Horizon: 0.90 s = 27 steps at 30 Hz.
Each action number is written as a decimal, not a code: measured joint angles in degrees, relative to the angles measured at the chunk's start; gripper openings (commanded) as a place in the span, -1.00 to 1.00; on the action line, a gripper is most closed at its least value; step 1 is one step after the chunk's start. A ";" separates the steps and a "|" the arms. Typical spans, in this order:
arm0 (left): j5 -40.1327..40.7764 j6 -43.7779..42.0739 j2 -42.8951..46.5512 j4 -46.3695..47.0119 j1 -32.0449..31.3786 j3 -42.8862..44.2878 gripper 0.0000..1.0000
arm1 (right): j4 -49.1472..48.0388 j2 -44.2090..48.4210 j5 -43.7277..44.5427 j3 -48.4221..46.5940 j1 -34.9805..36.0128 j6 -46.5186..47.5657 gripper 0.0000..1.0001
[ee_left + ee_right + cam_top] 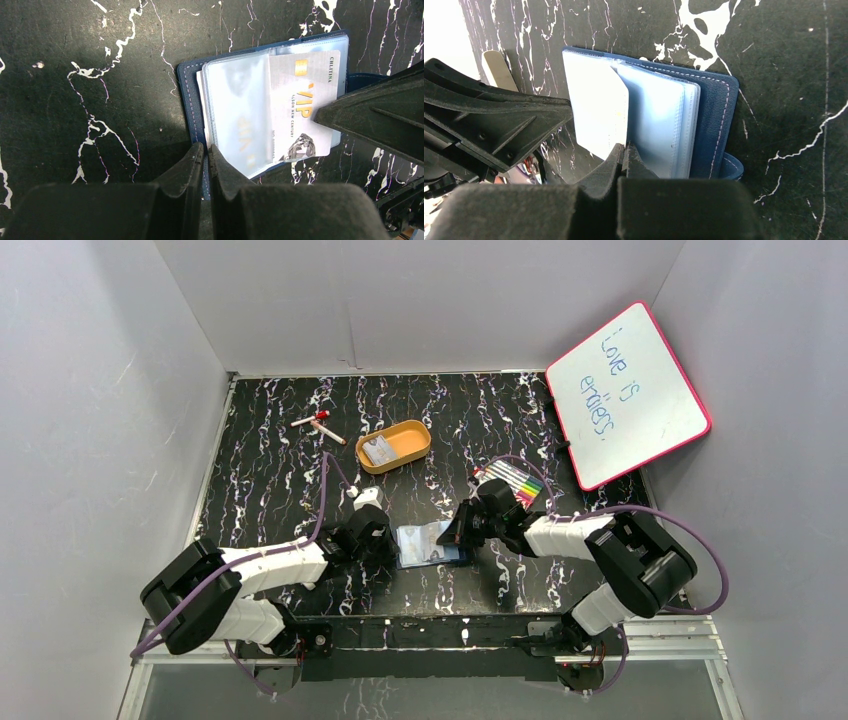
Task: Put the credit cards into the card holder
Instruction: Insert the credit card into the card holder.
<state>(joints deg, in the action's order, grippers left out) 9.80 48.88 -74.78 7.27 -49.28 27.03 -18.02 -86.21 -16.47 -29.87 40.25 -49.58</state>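
The card holder (425, 545) lies open on the black marbled table between my two arms, with its navy cover (192, 90) and clear inner sleeves (659, 125). A pale credit card (305, 107) printed "VIP" sits partly inside a sleeve. My left gripper (206, 147) is shut on the left edge of the holder's cover; it also shows in the top view (385, 540). My right gripper (625, 146) is shut on the edge of the card (596, 115), and shows in the top view (462, 530). More cards (378, 450) lie in the orange tray.
The orange oval tray (410, 436) stands behind the holder. A striped marker pack (520, 480) lies beside the right arm. Red-capped markers (318, 425) lie at the back left. A pink-framed whiteboard (625, 395) leans at the right wall. A small white object (368, 497) lies near the left gripper.
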 measured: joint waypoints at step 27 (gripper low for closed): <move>-0.02 0.28 -0.02 0.26 0.00 -0.15 -0.87 | -6.88 -4.83 -2.71 -0.28 1.62 -1.62 -1.00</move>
<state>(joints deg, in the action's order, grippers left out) 9.78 49.17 -74.81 7.53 -49.28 26.87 -24.91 -91.05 -19.18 -30.15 41.87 -51.20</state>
